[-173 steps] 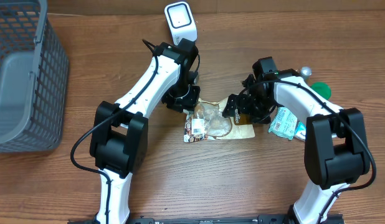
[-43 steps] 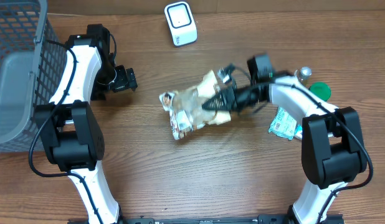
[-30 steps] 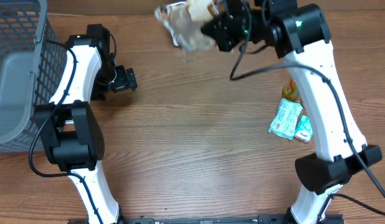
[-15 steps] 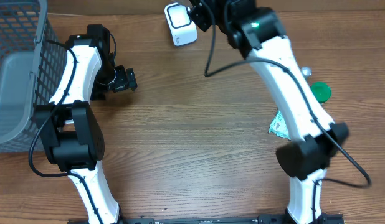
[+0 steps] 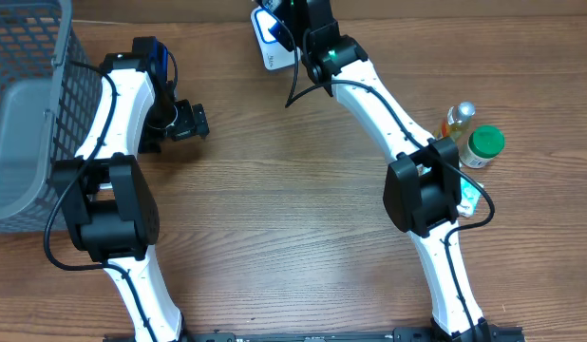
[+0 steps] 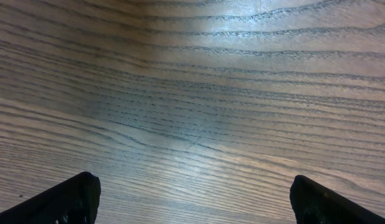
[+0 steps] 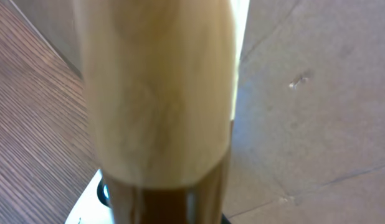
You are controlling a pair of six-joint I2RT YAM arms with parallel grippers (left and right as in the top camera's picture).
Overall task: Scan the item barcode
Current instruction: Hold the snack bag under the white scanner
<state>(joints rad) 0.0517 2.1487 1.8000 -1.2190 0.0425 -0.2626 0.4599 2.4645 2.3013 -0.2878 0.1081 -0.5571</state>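
right gripper (image 5: 292, 13) pressed together, pinching tan-and-cream soft plastic packet (image 7: 160, 93) at far table edge, just above white boxy barcode scanner (image 5: 271, 55). packet's long axis seems along fingers. left gripper (image 5: 193, 122) spread, empty, well apart over wooden table (image 6: 192, 93). right arm nearer.

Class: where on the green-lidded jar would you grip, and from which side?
Probably the green-lidded jar is best taken across its round lid, straight from above: it stands upright, lid facing up. Keep fingers clear of the small bottle close beside it.
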